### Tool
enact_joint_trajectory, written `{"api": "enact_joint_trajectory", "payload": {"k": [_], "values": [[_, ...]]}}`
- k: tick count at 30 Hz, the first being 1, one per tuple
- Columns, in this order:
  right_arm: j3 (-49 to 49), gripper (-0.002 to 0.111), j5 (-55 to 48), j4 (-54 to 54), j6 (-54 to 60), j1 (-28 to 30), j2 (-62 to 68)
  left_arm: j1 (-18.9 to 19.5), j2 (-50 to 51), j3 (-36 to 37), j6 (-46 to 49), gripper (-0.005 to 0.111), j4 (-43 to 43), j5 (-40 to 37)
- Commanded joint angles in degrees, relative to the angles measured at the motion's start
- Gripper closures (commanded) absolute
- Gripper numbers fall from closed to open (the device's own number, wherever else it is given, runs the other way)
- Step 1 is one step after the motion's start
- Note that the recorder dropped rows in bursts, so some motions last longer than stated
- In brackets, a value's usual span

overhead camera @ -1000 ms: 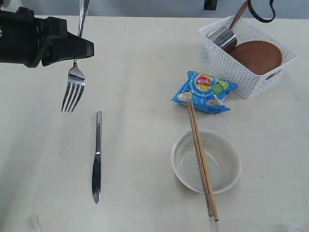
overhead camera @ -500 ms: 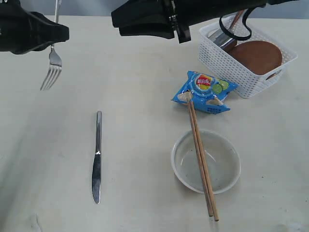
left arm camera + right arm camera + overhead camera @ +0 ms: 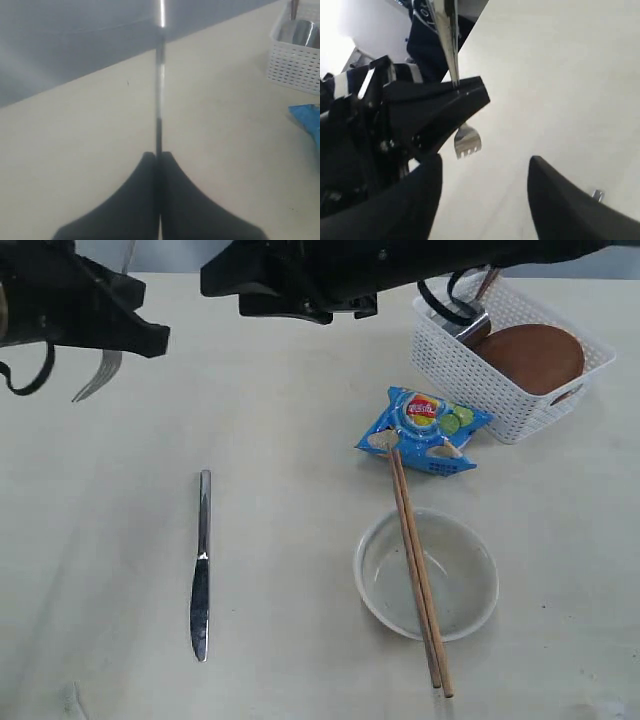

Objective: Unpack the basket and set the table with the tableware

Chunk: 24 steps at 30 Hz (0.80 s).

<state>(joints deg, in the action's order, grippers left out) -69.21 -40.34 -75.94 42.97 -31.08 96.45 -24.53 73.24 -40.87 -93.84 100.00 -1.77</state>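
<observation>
L gripper (image 3: 159, 156): clamped on fork (image 3: 159, 75), tines down, off table (image 3: 300, 440). R gripper (image 3: 486, 160): jaws apart, empty. On table: knife (image 3: 201, 565), bowl (image 3: 465, 585) w/ chopsticks (image 3: 412, 560) across.

Pale table (image 3: 290, 440) with knife (image 3: 201, 565), bowl (image 3: 462, 580), blue snack bag (image 3: 425, 430), white basket (image 3: 460, 370).

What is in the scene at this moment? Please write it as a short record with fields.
left gripper: shut on the fork, fork off the table
right gripper: open, empty, facing the fork
knife: lying flat on the table
bowl: on the table, chopsticks laid across it
snack bag: on the table, between bowl and basket
in basket: plate, cup
</observation>
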Motion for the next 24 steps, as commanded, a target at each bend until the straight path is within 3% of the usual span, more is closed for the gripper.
{"api": "enact_joint_trajectory", "payload": {"k": [1,5,11,17,24], "values": [[-0.01,0.051,13.57,-0.09,-1.6,-5.45,-0.45,-6.71,0.4,-0.29,0.74,0.107,-2.0,-13.52],[-0.01,0.051,25.05,-1.14,-1.81,-10.12,-0.45,-8.91,1.03,-0.29,6.61,0.107,-8.48,-18.49],[-0.01,0.051,36.26,-2.33,-1.81,-14.81,-0.45,-8.91,2.42,-0.29,11.82,0.107,-18.46,-16.9],[-0.01,0.051,37.04,-4.09,-1.81,-15.2,-0.1,-8.91,2.42,-0.29,9.39,0.107,-19.34,-11.95],[-0.01,0.051,37.05,-8.2,-1.86,-15.2,1.9,-8.91,2.42,-0.29,9.67,0.107,-19.58,-11.68]]}}
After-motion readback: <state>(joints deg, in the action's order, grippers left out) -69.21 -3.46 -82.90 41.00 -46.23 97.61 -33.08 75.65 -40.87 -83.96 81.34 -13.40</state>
